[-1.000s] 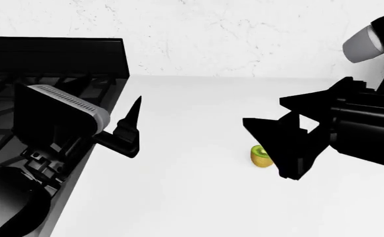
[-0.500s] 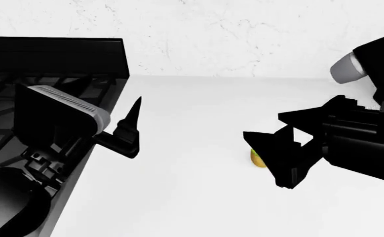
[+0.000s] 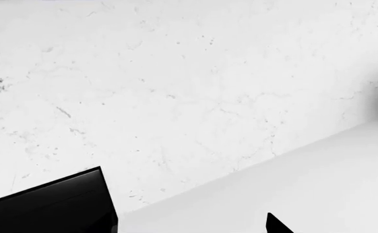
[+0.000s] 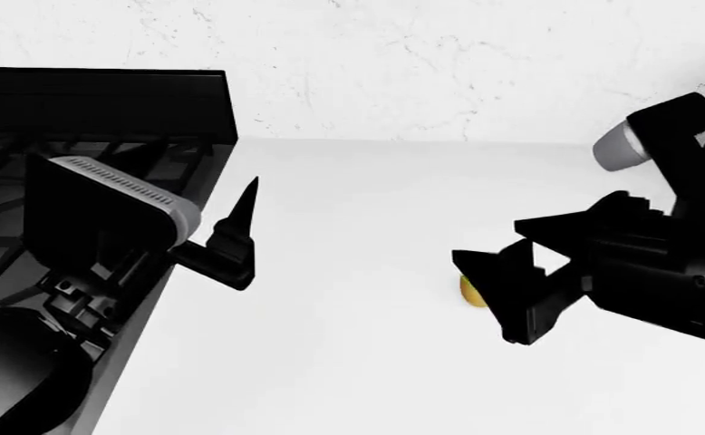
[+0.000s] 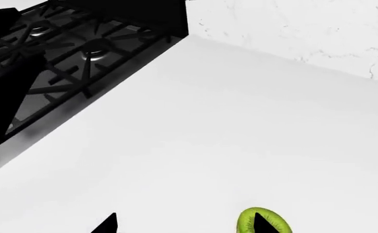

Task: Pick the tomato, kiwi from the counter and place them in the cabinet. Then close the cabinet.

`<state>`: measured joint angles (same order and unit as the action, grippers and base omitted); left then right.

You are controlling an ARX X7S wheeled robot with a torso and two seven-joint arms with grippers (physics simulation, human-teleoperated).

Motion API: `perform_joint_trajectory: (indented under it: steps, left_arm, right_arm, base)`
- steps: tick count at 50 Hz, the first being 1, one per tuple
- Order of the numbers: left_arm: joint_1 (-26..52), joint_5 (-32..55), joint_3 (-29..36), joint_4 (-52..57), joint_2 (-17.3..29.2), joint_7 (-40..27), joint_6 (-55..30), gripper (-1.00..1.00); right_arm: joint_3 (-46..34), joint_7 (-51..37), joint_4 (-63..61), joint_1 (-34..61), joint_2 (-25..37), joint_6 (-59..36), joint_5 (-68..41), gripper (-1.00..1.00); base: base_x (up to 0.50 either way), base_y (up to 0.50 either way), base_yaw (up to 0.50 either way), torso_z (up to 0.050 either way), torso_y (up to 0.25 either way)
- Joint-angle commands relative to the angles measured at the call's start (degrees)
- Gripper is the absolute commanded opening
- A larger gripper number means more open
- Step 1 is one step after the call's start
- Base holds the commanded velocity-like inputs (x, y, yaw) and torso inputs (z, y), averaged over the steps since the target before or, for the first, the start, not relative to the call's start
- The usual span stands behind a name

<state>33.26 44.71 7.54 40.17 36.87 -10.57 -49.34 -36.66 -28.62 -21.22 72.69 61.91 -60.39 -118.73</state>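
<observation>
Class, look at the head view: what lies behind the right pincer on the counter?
A sliver of the kiwi shows on the white counter behind the open right pincer, which covers most of it. The right wrist view shows its green cut face. No tomato is visible.

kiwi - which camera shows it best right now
The right wrist view: the kiwi shows its bright green cut face, one fingertip crossing it at the frame edge. In the head view only a yellowish sliver of it peeks past the right gripper. The left wrist view misses it.
</observation>
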Motion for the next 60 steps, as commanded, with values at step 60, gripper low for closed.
perform_joint_trajectory:
  steps: [60]
  left_arm:
    - [-1.1,-1.0,1.2,-1.6,0.4,0.2,2.6,1.0]
  right_arm:
    - [-3.4,3.2,8.3,-5.5,-3.4,2.2,14.9,1.0]
  base:
    - [0.0,0.0,0.0,0.0,0.0]
